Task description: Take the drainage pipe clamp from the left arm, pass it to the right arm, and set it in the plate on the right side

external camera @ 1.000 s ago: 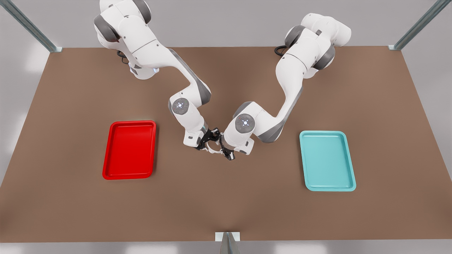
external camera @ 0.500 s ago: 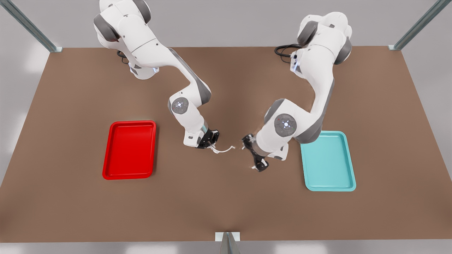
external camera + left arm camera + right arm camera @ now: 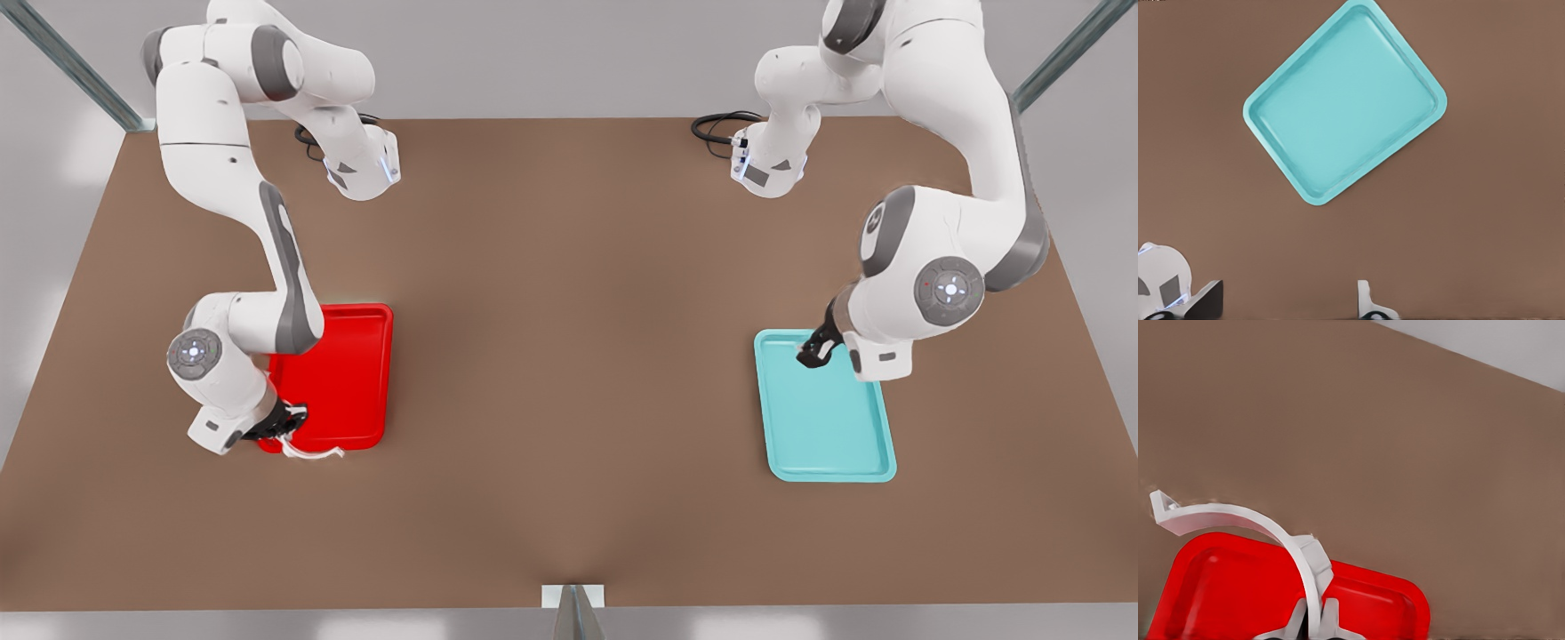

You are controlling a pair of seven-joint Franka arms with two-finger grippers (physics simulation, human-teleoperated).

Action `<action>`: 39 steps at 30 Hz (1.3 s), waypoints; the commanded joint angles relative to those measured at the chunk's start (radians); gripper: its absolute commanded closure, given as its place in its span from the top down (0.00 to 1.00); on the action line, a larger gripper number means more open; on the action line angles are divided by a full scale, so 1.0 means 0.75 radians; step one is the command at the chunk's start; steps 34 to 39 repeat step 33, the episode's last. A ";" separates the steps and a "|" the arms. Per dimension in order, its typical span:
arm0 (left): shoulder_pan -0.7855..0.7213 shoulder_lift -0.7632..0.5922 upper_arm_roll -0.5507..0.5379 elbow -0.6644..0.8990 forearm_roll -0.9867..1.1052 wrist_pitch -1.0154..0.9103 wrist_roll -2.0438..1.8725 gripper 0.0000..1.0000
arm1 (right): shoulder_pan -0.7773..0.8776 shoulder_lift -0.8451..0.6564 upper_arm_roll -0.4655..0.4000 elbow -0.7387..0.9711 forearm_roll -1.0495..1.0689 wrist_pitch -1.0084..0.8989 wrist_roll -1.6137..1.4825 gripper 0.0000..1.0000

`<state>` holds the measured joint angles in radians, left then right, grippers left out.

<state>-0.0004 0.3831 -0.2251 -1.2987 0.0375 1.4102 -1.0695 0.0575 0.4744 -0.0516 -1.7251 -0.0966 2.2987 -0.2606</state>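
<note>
The drainage pipe clamp is pinched in the right gripper, at the front view's left, by the near corner of the plate. In the right wrist view the white strap arcs away from the closed fingers, with the red plate beneath it; whether it touches the plate I cannot tell. The left gripper hangs over the far end of the teal tray at the front view's right; its fingers look apart and hold nothing. The left wrist view looks down on that tray.

The table is a flat, matte brown surface. Grey walls stand behind it, with a metal post at each far corner and a bracket at the middle of the near edge.

Count: two arms, two trays (one red, one teal), one clamp.
</note>
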 commanded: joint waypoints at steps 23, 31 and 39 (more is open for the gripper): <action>0.035 -0.020 -0.033 0.054 0.056 -0.086 1.731 1.00 | -0.024 -0.050 0.014 -0.132 0.092 0.011 -0.508 1.00; 0.029 -0.020 -0.035 0.054 0.058 -0.084 1.733 1.00 | 0.040 -0.313 -0.011 0.390 0.172 -1.087 0.143 1.00; 0.025 -0.022 -0.039 0.054 0.077 -0.093 1.733 1.00 | 0.040 -0.430 -0.011 0.275 0.168 -1.112 0.278 1.00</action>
